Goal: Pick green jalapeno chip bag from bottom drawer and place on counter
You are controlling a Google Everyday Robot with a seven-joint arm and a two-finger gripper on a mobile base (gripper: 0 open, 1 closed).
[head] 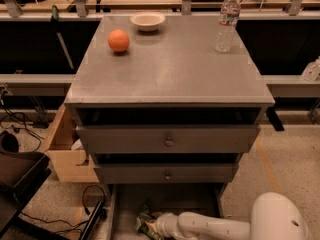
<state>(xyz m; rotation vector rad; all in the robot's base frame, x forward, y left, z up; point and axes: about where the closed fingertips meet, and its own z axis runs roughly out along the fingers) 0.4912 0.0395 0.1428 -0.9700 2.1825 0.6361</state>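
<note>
The green jalapeno chip bag (pixel 143 223) lies at the front left of the open bottom drawer (pixel 195 200), at the lower edge of the view. My gripper (pixel 157 226) is at the end of the white arm (pixel 210 228) that reaches in from the lower right. It sits low in the drawer, right against the bag's right side. The bag's lower part is cut off by the frame edge. The counter (pixel 170 71) is the flat grey top of the cabinet above.
On the counter stand an orange ball (pixel 118 40) at the back left, a white bowl (pixel 147 20) behind it and a water bottle (pixel 227 21) at the back right. The two knobbed drawers (pixel 167 140) overhang the bottom drawer. A cardboard box (pixel 62 151) and cables lie to the left.
</note>
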